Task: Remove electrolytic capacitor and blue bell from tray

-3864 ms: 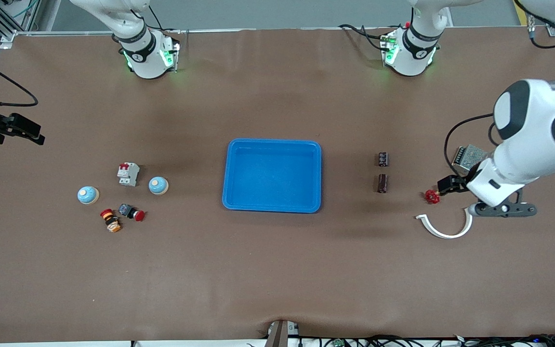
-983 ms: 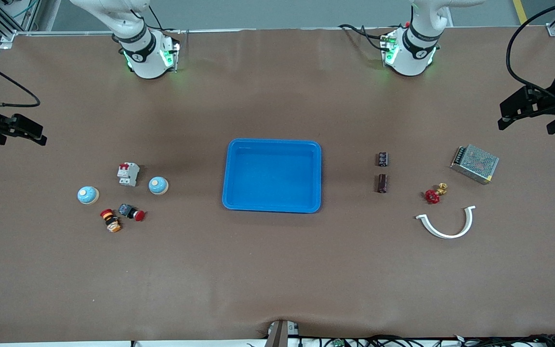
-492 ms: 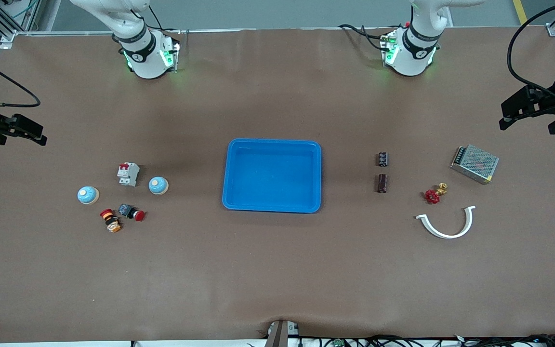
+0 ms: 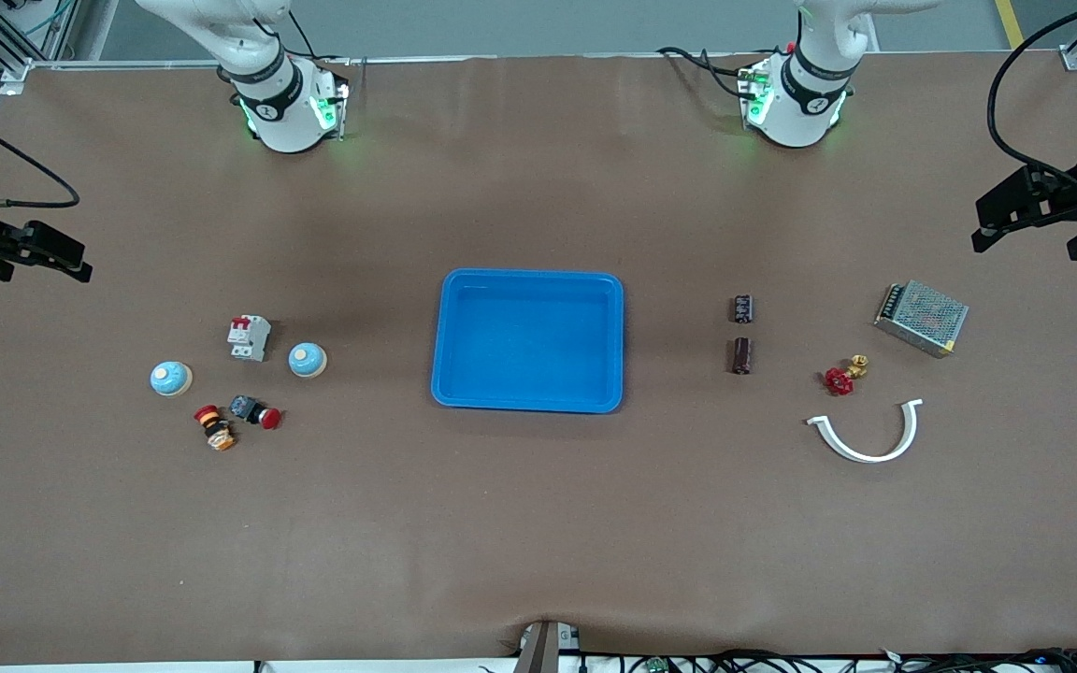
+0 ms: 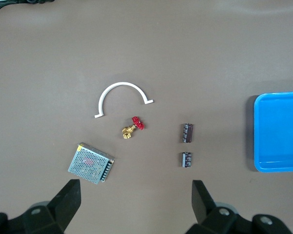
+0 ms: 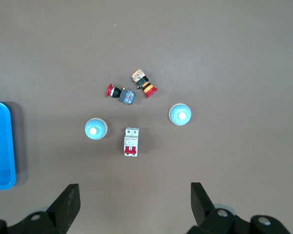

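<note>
Midway along the table sits a blue tray [image 4: 527,340]; two capacitors [image 4: 742,332] lie toward the left arm's end, two bells [image 4: 308,360] toward the right arm's end; the left end effector [image 4: 1034,224] hangs over its table edge, released and empty; the right end effector [image 4: 20,254] likewise, at its own edge.

A robotics lab bench: two white robot arm bases [image 4: 288,103] bolted along a brown-matted table [image 4: 538,523], black cables [image 4: 716,662] trailing at its near edge, and small electrical parts laid out around a blue plastic tray [image 4: 529,402].
</note>
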Controlling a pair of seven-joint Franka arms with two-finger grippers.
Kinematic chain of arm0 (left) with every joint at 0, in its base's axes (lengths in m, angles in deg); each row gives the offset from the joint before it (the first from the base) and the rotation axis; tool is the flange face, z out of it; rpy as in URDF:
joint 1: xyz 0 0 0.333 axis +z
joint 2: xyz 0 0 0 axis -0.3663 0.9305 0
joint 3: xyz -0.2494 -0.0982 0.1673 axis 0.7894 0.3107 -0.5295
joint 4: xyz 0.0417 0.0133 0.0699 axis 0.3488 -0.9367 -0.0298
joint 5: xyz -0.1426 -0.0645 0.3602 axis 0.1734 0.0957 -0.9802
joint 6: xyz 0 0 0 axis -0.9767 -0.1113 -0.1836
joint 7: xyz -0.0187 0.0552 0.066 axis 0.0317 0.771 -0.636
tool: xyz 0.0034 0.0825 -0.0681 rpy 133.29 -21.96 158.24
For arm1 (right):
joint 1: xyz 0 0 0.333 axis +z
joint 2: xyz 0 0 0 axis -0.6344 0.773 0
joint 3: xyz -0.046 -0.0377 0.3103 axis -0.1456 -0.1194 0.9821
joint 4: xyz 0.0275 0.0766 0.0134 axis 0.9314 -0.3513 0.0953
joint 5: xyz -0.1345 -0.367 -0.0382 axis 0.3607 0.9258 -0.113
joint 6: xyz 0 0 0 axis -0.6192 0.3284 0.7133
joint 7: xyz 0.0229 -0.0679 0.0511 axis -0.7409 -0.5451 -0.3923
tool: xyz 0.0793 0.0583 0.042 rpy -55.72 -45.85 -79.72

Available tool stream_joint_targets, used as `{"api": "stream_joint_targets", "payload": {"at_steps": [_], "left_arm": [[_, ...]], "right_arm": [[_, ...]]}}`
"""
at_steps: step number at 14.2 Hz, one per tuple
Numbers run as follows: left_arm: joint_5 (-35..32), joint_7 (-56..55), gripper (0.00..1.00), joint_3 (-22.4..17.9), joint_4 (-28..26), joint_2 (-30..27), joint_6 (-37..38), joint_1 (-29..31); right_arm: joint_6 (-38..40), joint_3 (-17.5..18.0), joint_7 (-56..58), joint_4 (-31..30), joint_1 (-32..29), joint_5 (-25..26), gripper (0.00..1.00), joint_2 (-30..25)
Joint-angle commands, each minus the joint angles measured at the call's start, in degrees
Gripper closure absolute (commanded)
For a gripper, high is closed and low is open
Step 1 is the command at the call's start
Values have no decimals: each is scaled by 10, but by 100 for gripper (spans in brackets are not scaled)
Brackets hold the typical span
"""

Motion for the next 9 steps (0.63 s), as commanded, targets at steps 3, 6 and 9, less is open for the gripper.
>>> {"api": "stream_joint_targets", "payload": {"at_steps": [3, 6, 9], "left_arm": [[-33, 17, 0, 7, -1, -2, 22, -2], [-31, 17, 0, 7, -1, -2, 22, -2], [-27, 19, 0, 7, -1, 1, 22, -2]], "right_arm": [[8, 3, 0, 10, -1, -2, 0, 5], [9, 3, 0, 10, -1, -2, 0, 4], [11, 3, 0, 10, -1, -2, 0, 4]]}}
